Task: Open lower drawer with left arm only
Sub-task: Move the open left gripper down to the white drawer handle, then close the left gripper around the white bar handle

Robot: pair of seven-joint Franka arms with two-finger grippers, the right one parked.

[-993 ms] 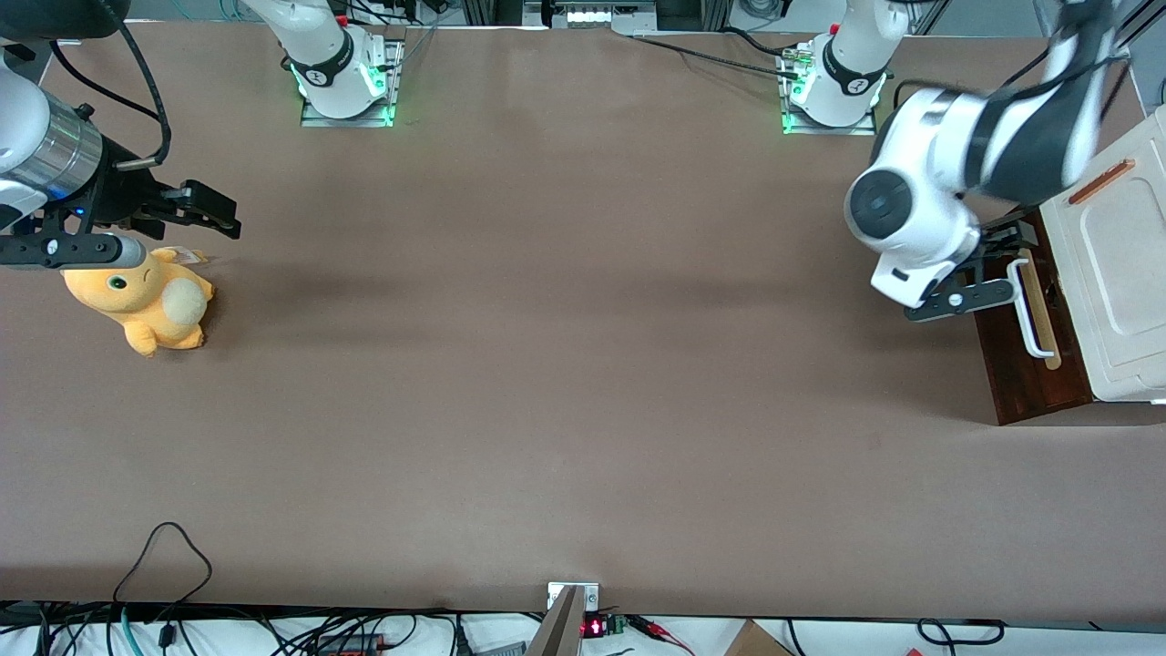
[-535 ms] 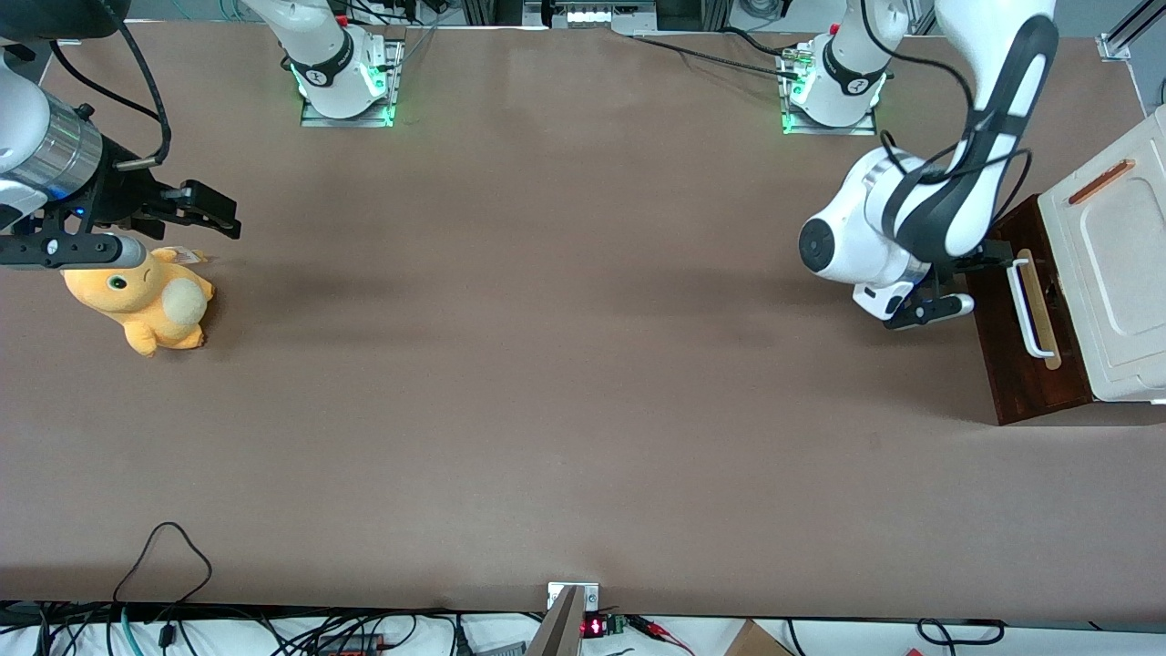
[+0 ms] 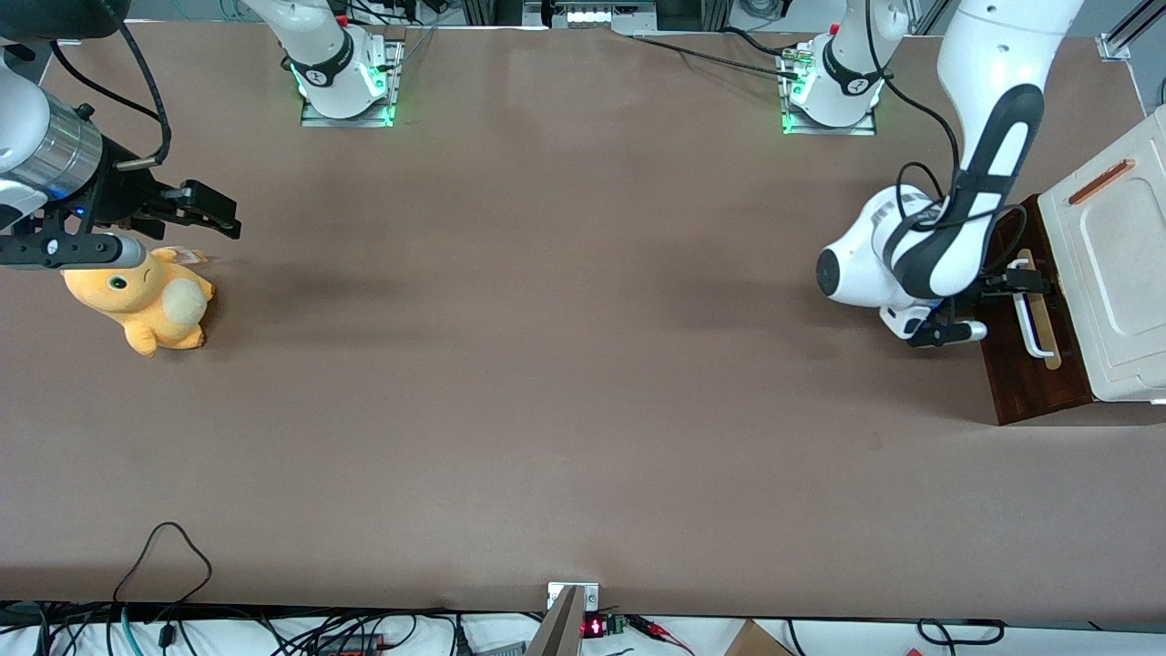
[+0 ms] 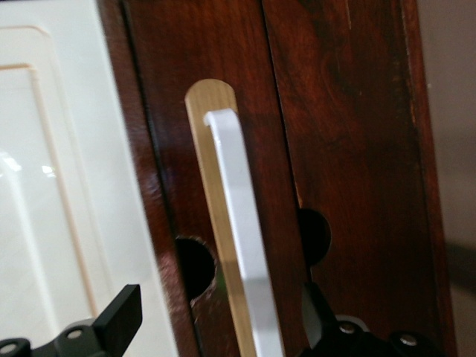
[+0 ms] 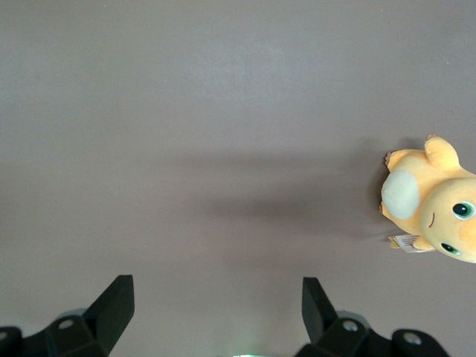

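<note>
Claw [image 4: 216, 327] in front of the lower drawer [image 3: 1011, 364], fingers astride its handle [image 4: 242, 238].

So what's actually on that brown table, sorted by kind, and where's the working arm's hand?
Soft toys: 1, orange plush.
Cabinets: 1, cabinet with its lower drawer.
Total: 2.
The left arm's hand is open astride the drawer's white handle.
</note>
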